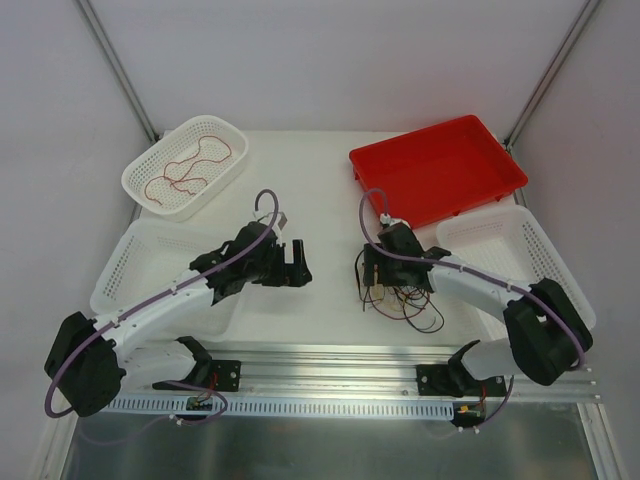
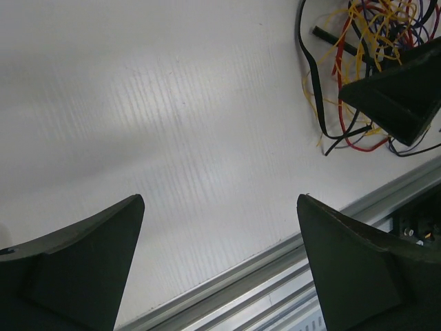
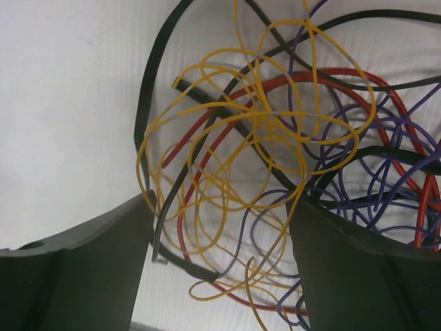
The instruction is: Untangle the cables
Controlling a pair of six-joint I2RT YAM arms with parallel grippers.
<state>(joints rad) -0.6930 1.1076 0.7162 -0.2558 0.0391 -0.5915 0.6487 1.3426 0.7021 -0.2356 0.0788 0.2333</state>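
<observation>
Tangle of cables sits on the white table, front-right of centre, close to the metal rail at the near edge. One red wire lies apart in the far-left white basket. Right gripper hangs low over the clump's left side, jaws spread, nothing clamped. Yellow loops, a red strand and a black strand all cross the gap between its fingers, and purple wire crowds the right finger. Left gripper is spread wide and empty over bare table, well left of the clump. Risk, as a judgement: closing here would likely pinch several colours at once (the yellow looks looped through the red and black). A pull would then lift the whole knot or cinch it tighter. With the left gripper pinning nothing, the clump could also drag toward the rail and snag there.
</observation>
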